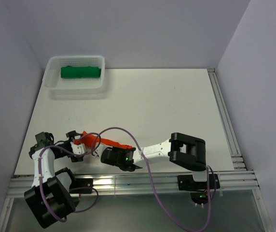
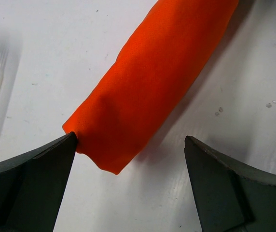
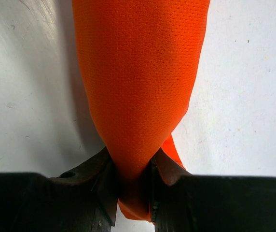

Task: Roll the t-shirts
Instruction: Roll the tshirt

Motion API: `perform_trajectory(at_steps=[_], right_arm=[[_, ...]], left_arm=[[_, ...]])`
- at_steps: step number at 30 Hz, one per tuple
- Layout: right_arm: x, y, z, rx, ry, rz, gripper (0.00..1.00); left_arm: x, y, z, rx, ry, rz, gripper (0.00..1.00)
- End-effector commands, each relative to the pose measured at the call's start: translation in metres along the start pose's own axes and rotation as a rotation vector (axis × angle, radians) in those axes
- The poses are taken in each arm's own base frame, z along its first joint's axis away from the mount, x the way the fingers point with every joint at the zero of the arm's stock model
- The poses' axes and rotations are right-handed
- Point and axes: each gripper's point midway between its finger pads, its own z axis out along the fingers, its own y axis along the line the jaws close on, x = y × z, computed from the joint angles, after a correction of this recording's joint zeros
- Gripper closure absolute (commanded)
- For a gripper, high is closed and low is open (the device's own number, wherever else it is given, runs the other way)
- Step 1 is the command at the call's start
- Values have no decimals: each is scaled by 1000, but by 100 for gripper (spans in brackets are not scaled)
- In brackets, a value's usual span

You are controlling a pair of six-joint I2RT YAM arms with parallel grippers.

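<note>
I count two t-shirts: orange t-shirt point(image 1: 111, 141) rolled on the table point(image 1: 167, 106) at its near edge, green t-shirt point(image 1: 80, 72) rolled in the one basket point(image 1: 75, 58). My right gripper point(image 3: 132, 153) clamps one orange end; left gripper point(image 2: 131, 140) gapes around the other.

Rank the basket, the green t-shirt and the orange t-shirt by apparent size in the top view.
1. white basket: clearly the largest.
2 or 3. green t-shirt and orange t-shirt: too close to rank. The orange roll looks longer but thinner, and part of it is hidden.
</note>
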Motion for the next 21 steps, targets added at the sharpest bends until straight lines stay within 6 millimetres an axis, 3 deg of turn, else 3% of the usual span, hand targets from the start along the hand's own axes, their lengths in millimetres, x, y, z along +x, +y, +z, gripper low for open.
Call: perform_trajectory(at_steps=[1, 5, 9, 12, 13, 17, 18, 20, 21], right_arm=[[78, 56, 3, -261, 241, 6, 100], [78, 55, 4, -265, 248, 13, 100], [79, 56, 4, -270, 248, 15, 100], [79, 56, 6, -276, 255, 15, 100], [79, 56, 5, -276, 256, 14, 100], [79, 57, 5, -282, 254, 21, 100], [80, 57, 5, -283, 258, 21, 100], [80, 57, 5, -293, 260, 29, 100], [80, 58, 5, -297, 259, 30, 100]], left_arm=[[-5, 22, 2, 2, 6, 634, 1], [20, 21, 1, 24, 109, 687, 1], [6, 15, -7, 61, 82, 565, 3], [15, 35, -16, 25, 162, 541, 0], [18, 44, -22, 7, 202, 427, 1], [8, 52, -31, 15, 230, 363, 1], [10, 68, -37, -35, 263, 371, 0], [16, 77, -43, -82, 319, 258, 1], [17, 92, -47, -139, 344, 237, 0]])
